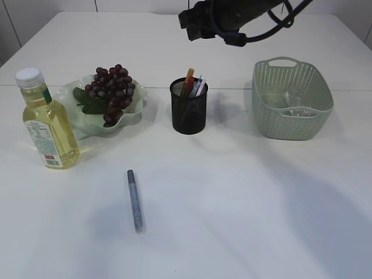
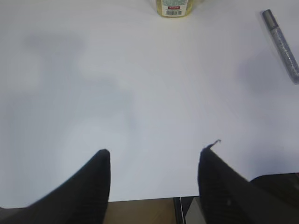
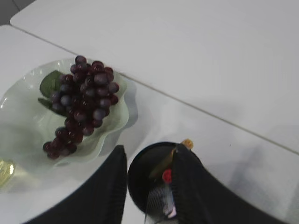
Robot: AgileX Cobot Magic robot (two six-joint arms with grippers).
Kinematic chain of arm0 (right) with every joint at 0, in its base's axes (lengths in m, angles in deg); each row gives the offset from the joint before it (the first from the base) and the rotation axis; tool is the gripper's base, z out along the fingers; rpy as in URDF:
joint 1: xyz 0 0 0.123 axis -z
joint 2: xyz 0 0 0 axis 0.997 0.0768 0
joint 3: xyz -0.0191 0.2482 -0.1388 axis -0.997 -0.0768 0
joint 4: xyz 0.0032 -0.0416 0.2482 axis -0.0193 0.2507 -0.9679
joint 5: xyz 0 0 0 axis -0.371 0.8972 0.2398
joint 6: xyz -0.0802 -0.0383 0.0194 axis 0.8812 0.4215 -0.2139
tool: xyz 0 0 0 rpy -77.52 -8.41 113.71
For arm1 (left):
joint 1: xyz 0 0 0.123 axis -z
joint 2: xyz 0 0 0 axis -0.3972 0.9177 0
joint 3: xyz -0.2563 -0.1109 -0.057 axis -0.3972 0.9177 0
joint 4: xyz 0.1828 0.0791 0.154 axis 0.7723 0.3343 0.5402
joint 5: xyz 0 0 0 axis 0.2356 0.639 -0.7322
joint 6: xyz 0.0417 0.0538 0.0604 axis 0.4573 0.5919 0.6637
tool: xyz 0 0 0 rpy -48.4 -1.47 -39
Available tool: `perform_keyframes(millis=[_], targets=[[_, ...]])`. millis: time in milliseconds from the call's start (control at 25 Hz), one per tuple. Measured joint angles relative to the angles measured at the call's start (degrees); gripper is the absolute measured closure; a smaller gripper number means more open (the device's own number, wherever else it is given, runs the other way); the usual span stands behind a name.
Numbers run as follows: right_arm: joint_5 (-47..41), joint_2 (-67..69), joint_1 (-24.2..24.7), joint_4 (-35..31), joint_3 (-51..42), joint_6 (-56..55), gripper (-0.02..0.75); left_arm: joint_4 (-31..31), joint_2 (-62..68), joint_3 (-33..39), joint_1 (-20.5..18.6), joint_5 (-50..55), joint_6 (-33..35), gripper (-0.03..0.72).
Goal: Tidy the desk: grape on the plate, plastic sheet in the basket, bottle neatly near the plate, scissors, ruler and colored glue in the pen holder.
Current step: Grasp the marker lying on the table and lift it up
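Left tool (image 2: 154, 156) hangs released over bare table (image 2: 140, 84) — right tool (image 3: 149, 170) gapes above the pen holder (image 3: 140, 177), grasping nothing

The right hand (image 3: 149, 186) hangs in the air just above the pen holder (image 1: 189, 106), its two dark fingers (image 3: 110, 186) partly apart and holding nothing. The left hand (image 2: 154, 182) hovers low, far from the pen holder, fingers (image 2: 91, 186) wide apart and empty.

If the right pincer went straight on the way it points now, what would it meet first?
Most likely the pen holder: in the right wrist view its rim and contents sit directly between the fingers of the right pincer. How far above it the pincer hangs is unclear.
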Motion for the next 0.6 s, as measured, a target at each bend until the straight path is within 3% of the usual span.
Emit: perform_keyframes(millis=[160,320,600], targets=[[-16.5,-1.9,1.4,1.2,4.8,-1.7,0.461,-0.7,0.0,0.0,0.0,-0.3,0.0,0.253],[-35.0,-2.6,2.1,6.8,10.5,-8.7,0.461,-3.0,0.0,0.0,0.0,-1.6,0.0,0.254],[-40.7,-3.4,2.2,12.3,13.1,-18.1,0.462,-4.4,0.0,0.0,0.0,-4.9,0.0,0.254]])
